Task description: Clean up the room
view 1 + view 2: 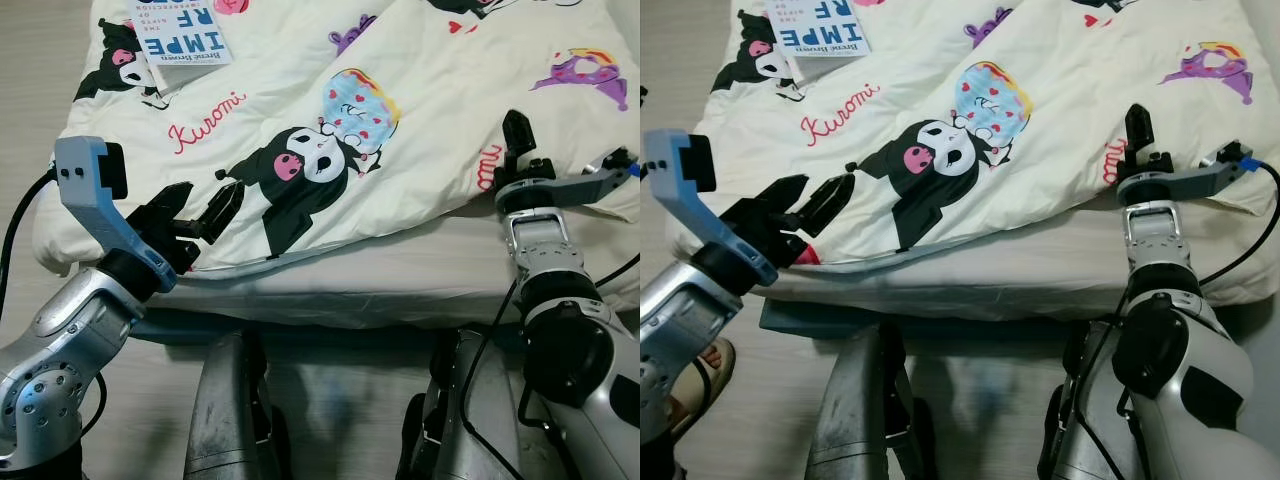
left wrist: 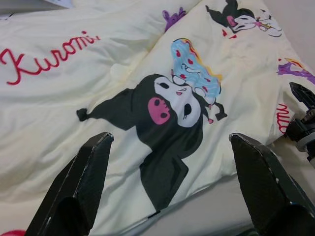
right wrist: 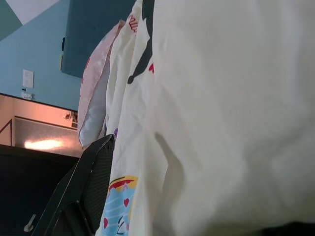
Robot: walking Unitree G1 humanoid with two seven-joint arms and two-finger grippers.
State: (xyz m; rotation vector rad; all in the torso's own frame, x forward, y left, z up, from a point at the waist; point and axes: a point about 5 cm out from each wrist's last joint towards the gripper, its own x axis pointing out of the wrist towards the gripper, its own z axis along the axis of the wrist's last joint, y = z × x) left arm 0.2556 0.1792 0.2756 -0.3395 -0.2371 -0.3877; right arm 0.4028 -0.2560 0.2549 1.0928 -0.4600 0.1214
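The left gripper hangs just over the near left edge of the bed, its two tapered black fingers spread wide apart and closed on nothing, the blanket's hem lying right below them. On the other side the right gripper is pushed up against the near right edge of the same blanket, one matte black finger lying against the cloth; whether its fingers are parted or pinched on the fabric cannot be told. The blanket is a soft, cream-coloured quilt printed with black cartoon characters, purple figures and red script, spread loosely with shallow folds over a pale mattress. A flat blue-and-white book rests on the quilt at the far left corner.
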